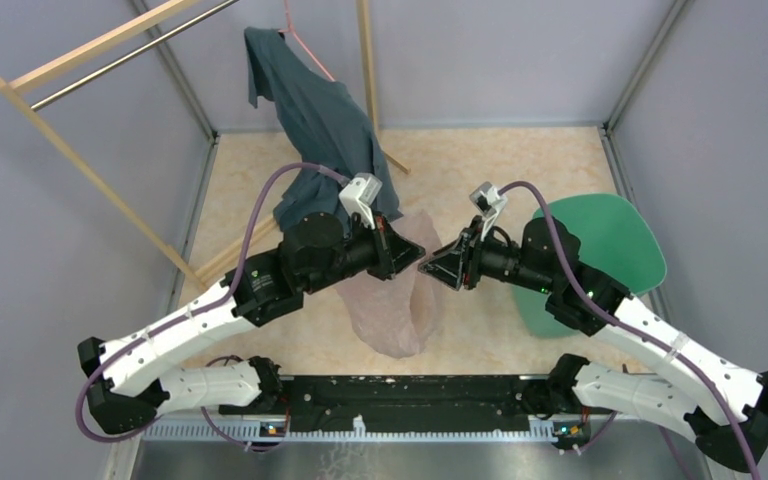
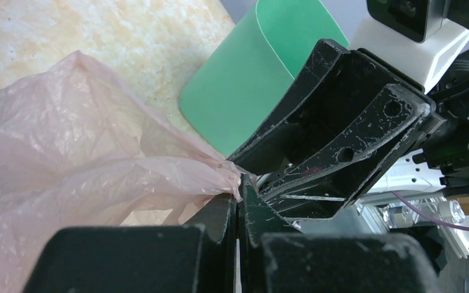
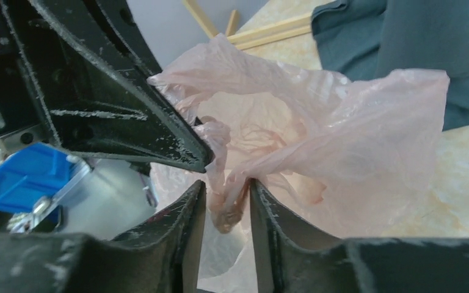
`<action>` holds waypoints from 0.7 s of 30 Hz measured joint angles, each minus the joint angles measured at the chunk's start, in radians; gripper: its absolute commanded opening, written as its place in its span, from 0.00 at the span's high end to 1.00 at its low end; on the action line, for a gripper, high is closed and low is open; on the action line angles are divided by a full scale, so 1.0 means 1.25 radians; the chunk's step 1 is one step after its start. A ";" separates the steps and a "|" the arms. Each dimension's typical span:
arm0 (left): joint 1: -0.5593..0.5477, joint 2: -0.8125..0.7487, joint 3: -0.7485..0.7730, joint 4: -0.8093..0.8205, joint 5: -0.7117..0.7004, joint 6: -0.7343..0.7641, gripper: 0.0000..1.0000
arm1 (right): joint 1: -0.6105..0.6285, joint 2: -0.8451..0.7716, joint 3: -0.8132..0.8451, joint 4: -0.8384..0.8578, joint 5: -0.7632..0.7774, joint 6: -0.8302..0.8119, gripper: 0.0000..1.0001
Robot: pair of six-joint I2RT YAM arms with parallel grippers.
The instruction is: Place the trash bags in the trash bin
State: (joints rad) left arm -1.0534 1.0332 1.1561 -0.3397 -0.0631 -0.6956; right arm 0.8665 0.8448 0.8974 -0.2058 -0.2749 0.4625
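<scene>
The left pincer (image 2: 238,190) is clamped shut on a fold of the pink bag (image 1: 400,305), which is over the table (image 1: 500,170), outside the bin (image 1: 615,240), while the right pincer (image 3: 226,190) stands slightly parted around another fold.

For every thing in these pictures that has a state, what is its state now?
Thin translucent pale pink plastic bag: hanging from its gripped edge.
Left gripper: shut on the bag.
Right gripper: jaws slightly apart, bag film between them.
Teal-green plastic bin: bag not in it.
Dark blue-grey cloth shirt: hanging, not held.
</scene>
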 measured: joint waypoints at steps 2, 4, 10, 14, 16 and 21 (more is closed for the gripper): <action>0.000 0.005 0.000 0.003 -0.005 -0.004 1.00 | 0.000 0.000 -0.006 0.008 0.021 0.002 0.55; 0.001 0.013 0.000 0.004 -0.005 -0.008 1.00 | 0.000 -0.002 -0.013 0.017 0.050 0.001 0.49; 0.006 0.037 0.000 0.017 -0.007 -0.013 1.00 | 0.000 -0.010 -0.022 0.033 0.082 -0.027 0.22; 0.008 0.045 0.001 0.021 -0.005 -0.014 1.00 | 0.000 -0.010 -0.027 0.034 0.088 -0.045 0.14; 0.009 0.049 0.002 0.020 -0.005 -0.013 1.00 | 0.000 -0.009 -0.027 0.030 0.094 -0.055 0.10; 0.014 0.052 0.004 0.018 -0.012 -0.014 1.00 | 0.000 -0.027 -0.027 -0.024 0.145 -0.081 0.01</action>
State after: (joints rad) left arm -1.0359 1.0981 1.1614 -0.3168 -0.0784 -0.7128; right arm 0.8669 0.8116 0.8642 -0.2359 -0.0937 0.3607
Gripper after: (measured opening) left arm 0.007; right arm 0.970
